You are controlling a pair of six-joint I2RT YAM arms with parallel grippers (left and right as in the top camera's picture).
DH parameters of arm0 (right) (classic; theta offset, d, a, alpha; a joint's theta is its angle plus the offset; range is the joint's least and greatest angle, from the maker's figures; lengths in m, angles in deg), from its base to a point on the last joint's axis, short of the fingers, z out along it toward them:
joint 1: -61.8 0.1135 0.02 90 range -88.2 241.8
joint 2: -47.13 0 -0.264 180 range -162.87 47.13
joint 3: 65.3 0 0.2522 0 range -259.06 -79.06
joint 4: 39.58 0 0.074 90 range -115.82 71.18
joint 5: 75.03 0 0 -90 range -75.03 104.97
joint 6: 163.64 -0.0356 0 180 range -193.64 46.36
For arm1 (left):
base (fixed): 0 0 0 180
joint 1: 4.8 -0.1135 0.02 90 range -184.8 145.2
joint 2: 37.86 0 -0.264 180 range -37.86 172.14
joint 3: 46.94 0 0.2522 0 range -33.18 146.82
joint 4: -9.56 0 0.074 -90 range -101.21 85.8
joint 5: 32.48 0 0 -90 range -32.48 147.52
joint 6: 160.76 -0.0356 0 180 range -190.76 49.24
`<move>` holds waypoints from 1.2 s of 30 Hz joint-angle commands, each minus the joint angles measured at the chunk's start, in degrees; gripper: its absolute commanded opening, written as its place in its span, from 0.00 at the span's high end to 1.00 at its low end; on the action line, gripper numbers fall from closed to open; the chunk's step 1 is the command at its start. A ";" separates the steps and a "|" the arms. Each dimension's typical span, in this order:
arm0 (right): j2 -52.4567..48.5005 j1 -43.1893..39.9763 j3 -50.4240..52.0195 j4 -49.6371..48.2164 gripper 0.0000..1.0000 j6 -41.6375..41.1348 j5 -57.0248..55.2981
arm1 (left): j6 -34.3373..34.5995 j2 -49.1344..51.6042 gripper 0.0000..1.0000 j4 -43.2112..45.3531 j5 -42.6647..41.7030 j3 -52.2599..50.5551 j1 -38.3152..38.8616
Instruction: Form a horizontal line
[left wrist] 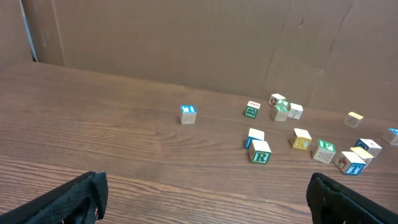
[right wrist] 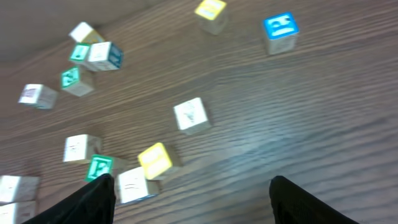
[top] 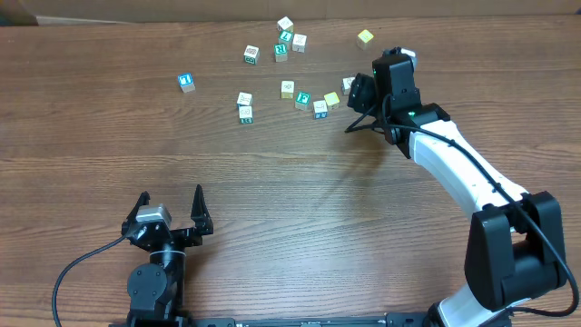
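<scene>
Fingers, left: left gripper [top: 172, 193] is spread wide with nothing between its black fingers [left wrist: 81, 196]; it sits at the near edge of the brown wood-grain table [top: 91, 154].
Fingers, right: right gripper [right wrist: 191, 183] is spread wide and holds nothing; it hangs over the table at the right end of the cube run. Its wrist view is blurred.
Line state: no straight touching row is formed; the small toy cubes lie scattered on the far half of the table.
Closest to a row: bent run of five cubes [top: 320, 108]. Left to right they are cream, teal-green, blue-and-white, yellow, cream. The run dips in the middle; the middle three sit close together, but contact can't be told.
Pair: cream cube [top: 244, 98] has the teal-green cube [top: 245, 113] just in front of it, touching or nearly so.
Far cluster: bunch of four cubes [top: 286, 36], with a white-and-green cube [top: 251, 54] just to its left.
Singles: bright blue cube [top: 186, 82] is well to the left; pale yellow cube [top: 365, 37] is far right, near the right arm.
Edges: the far cluster is near the far table edge, where a brown cardboard wall [left wrist: 186, 43] rises.
Room: bare wood lies between the left gripper and every cube, well apart.
</scene>
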 commanded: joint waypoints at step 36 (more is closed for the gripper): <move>-19.69 1.36 0.33 -25.00 0.23 -3.41 9.68 | -1.27 -0.63 0.01 0.02 0.13 -0.22 -0.31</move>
